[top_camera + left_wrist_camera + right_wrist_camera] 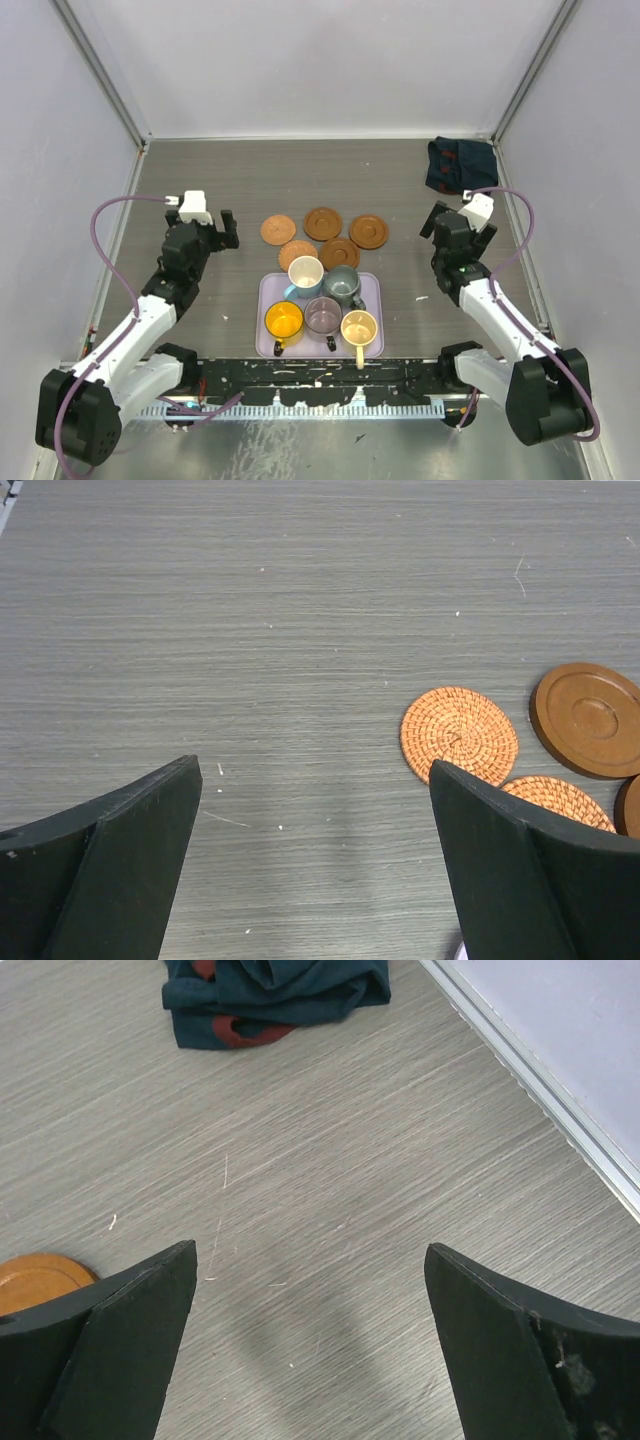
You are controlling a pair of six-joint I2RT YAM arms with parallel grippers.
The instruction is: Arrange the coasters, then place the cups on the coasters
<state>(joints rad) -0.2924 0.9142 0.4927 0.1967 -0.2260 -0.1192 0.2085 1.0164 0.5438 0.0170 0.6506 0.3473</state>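
Pale, plain walls (pixel 320 60) close in three sides of a grey, wood-grained surface (pixel 200 180), matte and lightly scratched in the wrist views. The two arms (pixel 150 320) reach in from the near edge and flank the middle, which I judge to be a ready pose before the first pick. The left end effector (pixel 315 768) hangs over bare surface with its jaws spread fully and nothing between them. The right end effector (pixel 310 1249) is just as wide and just as empty.

A lilac tray (pixel 266 290) sits centred near the arm bases, probably so either arm can reach what it carries. A dark folded cloth (pixel 460 165) lies in the far right corner, well apart from the work.

The five coasters (pixel 322 223) lie bunched just beyond the tray, three in a far row and two nearer ones at the tray's far edge. They seem too close together to take a cup each, so spreading them out looks like the first job. All five cups (pixel 322 315) stand upright on the tray, packed together, none yet on a coaster.
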